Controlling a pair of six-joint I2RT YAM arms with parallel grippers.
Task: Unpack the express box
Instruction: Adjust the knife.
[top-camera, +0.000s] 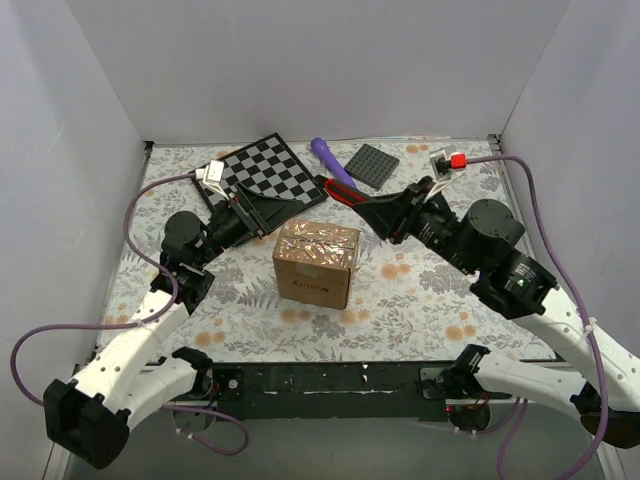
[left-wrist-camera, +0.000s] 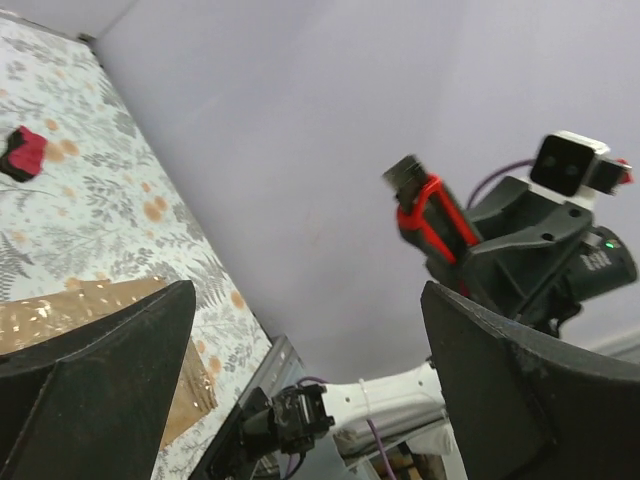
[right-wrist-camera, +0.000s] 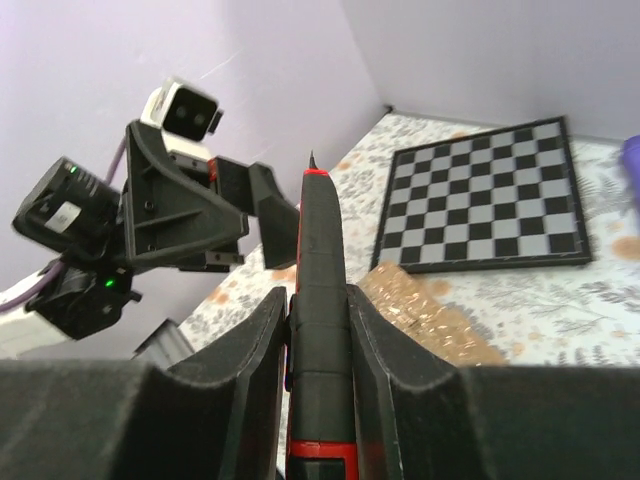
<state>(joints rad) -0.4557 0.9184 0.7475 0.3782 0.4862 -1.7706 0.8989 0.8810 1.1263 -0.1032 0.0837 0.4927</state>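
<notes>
The express box (top-camera: 315, 262) stands shut in the middle of the table, with shiny tan tape across its top (right-wrist-camera: 440, 322). My right gripper (top-camera: 375, 213) hovers just behind the box's right back corner. It is shut on a black and red cutter (right-wrist-camera: 321, 235) whose tip points up and to the left towards the left gripper. My left gripper (top-camera: 272, 213) hangs behind the box's left back corner, wide open with nothing between its fingers (left-wrist-camera: 100, 370). The left wrist view shows a taped corner of the box (left-wrist-camera: 70, 310) and the cutter (left-wrist-camera: 432, 215) opposite.
A black and grey chessboard (top-camera: 265, 172) lies at the back left. A purple stick (top-camera: 330, 158) and a dark grey square plate (top-camera: 378, 165) are at the back centre. A small red thing (left-wrist-camera: 22, 152) lies on the floral cloth. White walls close in three sides.
</notes>
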